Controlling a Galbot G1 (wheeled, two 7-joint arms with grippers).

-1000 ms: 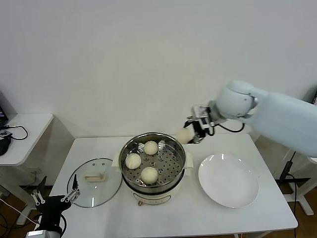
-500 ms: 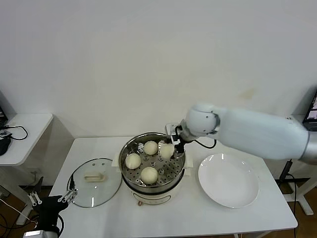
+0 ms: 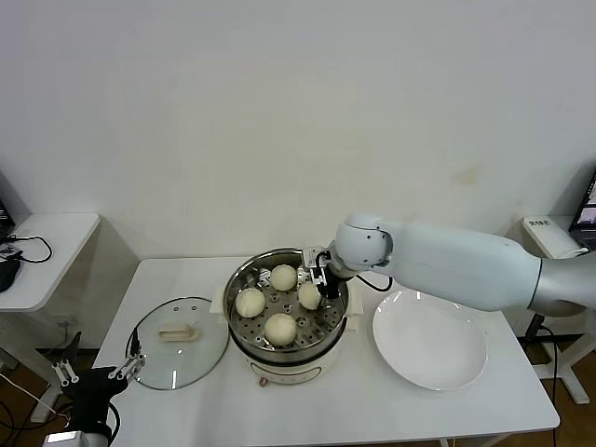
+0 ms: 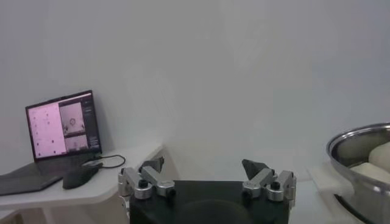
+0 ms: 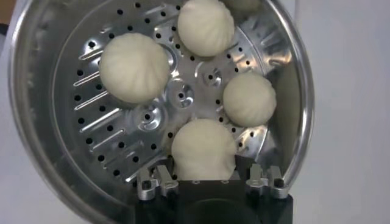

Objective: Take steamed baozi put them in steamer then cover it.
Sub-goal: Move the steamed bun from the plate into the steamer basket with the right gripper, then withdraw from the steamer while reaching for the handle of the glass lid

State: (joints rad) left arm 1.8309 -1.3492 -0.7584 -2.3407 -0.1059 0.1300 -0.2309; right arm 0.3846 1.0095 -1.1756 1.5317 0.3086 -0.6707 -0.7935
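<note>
The right end effector [image 3: 315, 291] reaches into the steamer [image 3: 244, 277] from its 3 o'clock side, fingers pinching one baozi [image 5: 203, 149] that sits on the perforated floor. Three other baozi [image 3: 284, 277] lie inside at about 12, 9 and 6 o'clock. The cover [image 3: 178, 342] rests on the table [image 3: 354, 400] at the steamer's 9 o'clock; a white plate [image 3: 430, 338] lies at 3 o'clock. The left end effector [image 4: 207, 179] hangs off the table's near-left corner, fingers spread.
</note>
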